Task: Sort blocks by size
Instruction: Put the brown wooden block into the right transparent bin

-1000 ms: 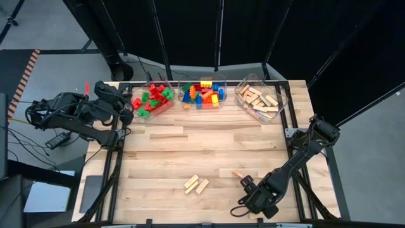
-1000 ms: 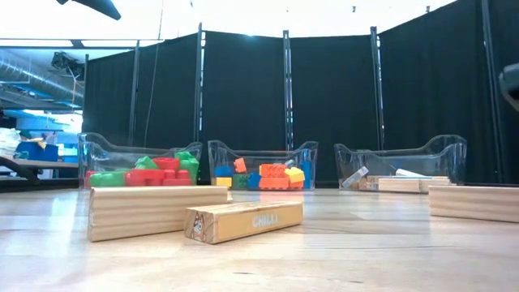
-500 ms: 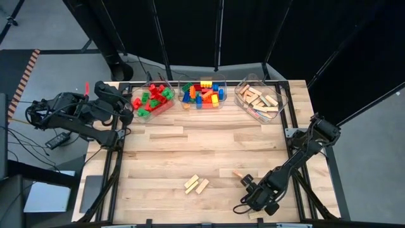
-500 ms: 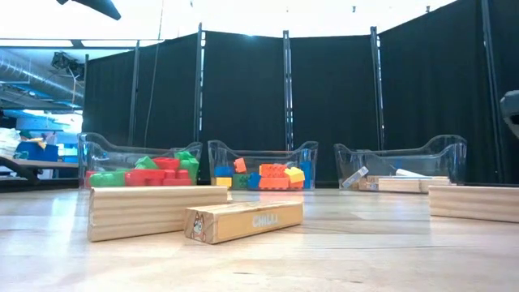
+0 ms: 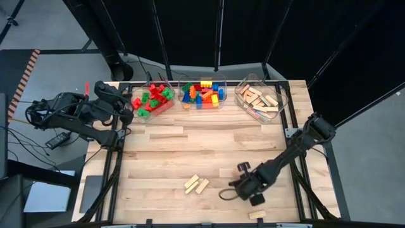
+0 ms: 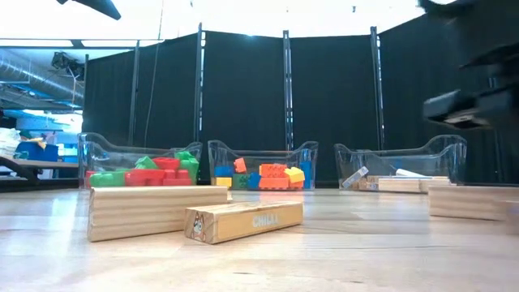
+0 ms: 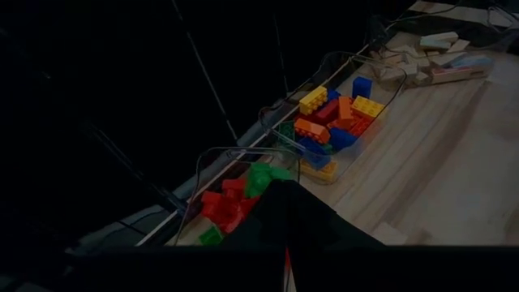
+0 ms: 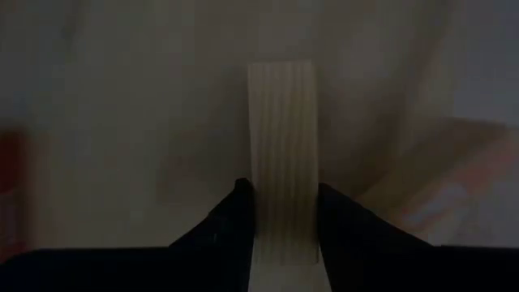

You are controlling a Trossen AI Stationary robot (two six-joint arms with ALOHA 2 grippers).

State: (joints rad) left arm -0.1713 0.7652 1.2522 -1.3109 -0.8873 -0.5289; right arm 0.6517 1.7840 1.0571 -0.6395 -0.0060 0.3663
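Right gripper (image 5: 243,188), lower right of the high view, is clamped on 1 tan wooden bar (image 8: 281,154). Left gripper (image 5: 126,114), fingers closed and empty, waits at upper left. Risk: the bar, pinched near 1 end, may pivot or slip during carriage to the bins (image 5: 279,107).

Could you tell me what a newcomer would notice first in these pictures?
The right pincer, near the table's front right, grips a tan wooden bar. Three clear bins line the far edge, holding colourful bricks and more wooden bars. Three loose bars lie front centre.
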